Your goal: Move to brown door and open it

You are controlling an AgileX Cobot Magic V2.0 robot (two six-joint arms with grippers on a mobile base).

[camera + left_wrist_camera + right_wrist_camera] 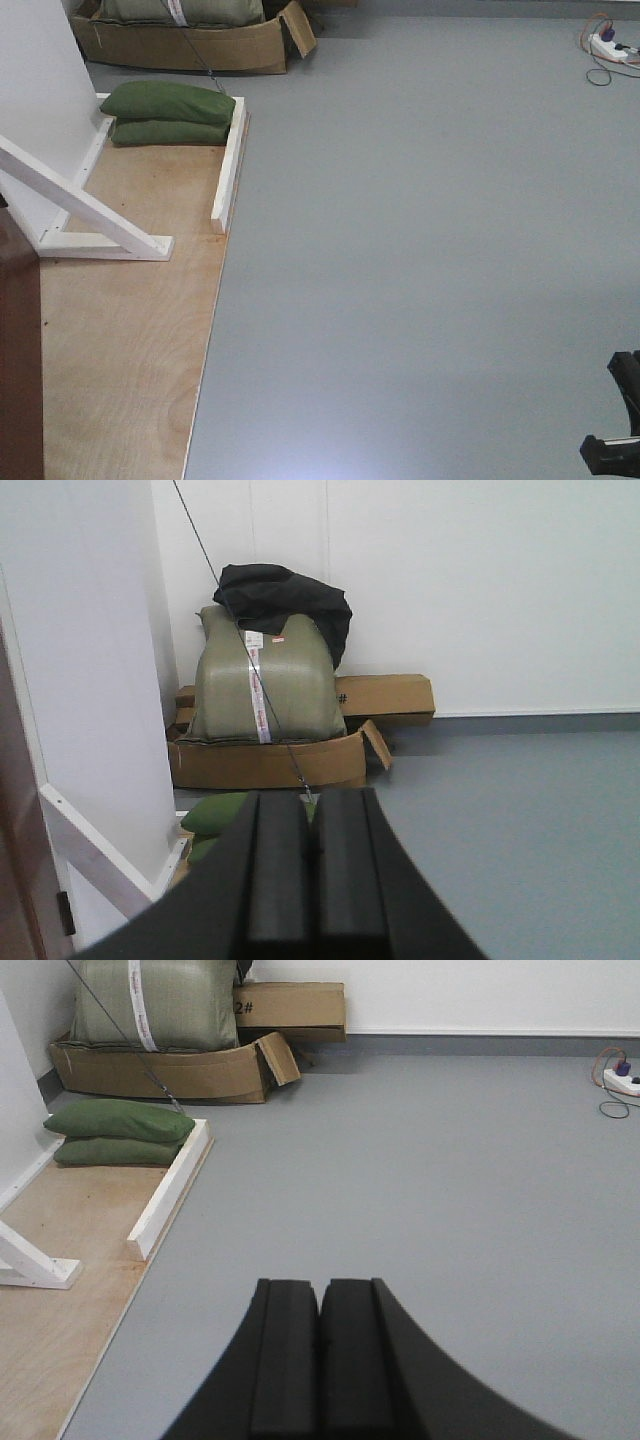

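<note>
The brown door (18, 350) shows only as a dark brown strip at the left edge of the front view. It also shows at the far left of the left wrist view (15, 850), next to a white frame panel (90, 680). Its handle is out of view. My left gripper (312, 798) is shut and empty, pointing past the frame toward the boxes. My right gripper (320, 1285) is shut and empty above grey floor. A black part of the right arm (618, 420) shows at the front view's bottom right.
The door frame stands on a plywood base (120, 330) with white braces (80, 205) and a white rail (228, 165). Green sandbags (168, 110) weigh down the base's far end. Cardboard boxes (190, 42) sit behind. A power strip (612, 45) lies at the far right on grey floor (430, 250).
</note>
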